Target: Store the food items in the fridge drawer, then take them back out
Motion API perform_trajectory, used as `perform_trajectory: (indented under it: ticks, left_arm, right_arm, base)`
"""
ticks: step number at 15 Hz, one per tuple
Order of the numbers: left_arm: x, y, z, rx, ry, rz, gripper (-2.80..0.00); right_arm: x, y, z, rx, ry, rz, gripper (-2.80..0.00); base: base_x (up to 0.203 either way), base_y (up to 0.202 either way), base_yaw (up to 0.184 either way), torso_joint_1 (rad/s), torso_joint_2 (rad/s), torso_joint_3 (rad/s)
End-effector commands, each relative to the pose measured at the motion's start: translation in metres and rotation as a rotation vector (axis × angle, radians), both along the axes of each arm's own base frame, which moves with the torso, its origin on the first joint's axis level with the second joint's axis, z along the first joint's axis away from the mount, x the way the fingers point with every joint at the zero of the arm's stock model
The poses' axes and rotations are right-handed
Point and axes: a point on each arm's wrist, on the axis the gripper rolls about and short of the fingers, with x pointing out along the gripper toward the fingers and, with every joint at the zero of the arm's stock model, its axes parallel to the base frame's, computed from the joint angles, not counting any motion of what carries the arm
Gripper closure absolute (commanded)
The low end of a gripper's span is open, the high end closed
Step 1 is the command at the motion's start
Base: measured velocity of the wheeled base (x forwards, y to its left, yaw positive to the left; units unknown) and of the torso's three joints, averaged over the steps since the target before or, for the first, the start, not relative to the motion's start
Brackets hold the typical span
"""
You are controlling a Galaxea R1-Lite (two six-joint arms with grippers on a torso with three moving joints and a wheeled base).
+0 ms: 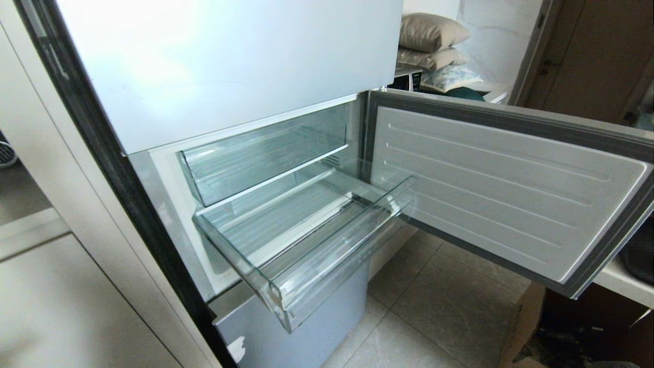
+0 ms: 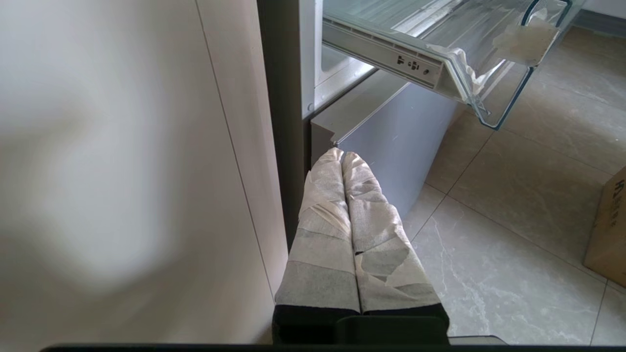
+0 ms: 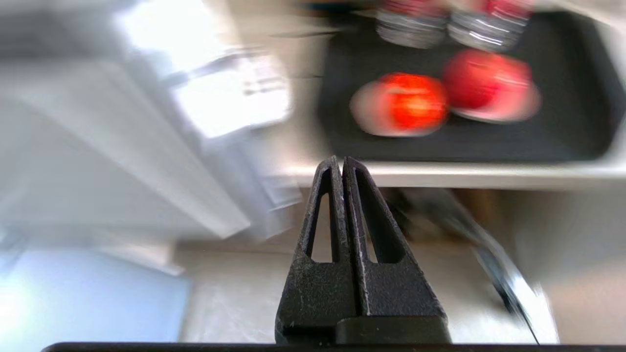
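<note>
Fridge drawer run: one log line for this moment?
fridge drawer: pulled out, empty | food items: on dark tray, untouched | right claw: shut, empty, short of them | left claw: shut, parked low

A home kitchen corner.
Here's a pale blue-grey fridge, door open, on glossy grey marble-look floor tiles, with beige stacked pillows behind.
</note>
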Motion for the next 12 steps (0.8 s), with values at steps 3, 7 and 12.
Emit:
perform_trajectory:
  ticks: [3, 7, 12]
  left_arm:
    - [0.000, 0.000, 0.000, 0.000, 0.001, 0.000, 0.00]
    - [0.000, 0.000, 0.000, 0.000, 0.001, 0.000, 0.00]
    - [0.000, 0.000, 0.000, 0.000, 0.001, 0.000, 0.00]
  right_arm:
    - [-0.077, 0.110, -0.036, -0.157, -0.166, 0.407, 0.00]
    - [-0.104, 0.116, -0.156, -0.219, -0.016, 0.517, 0.00]
    - [-0.101, 0.115, -0.196, -0.246, 0.109, 0.618, 0.00]
  base:
    - [0.000, 0.000, 0.000, 0.000, 0.00, 0.000]
    - [0.000, 0.000, 0.000, 0.000, 0.00, 0.000]
    - [0.000, 0.000, 0.000, 0.000, 0.00, 0.000]
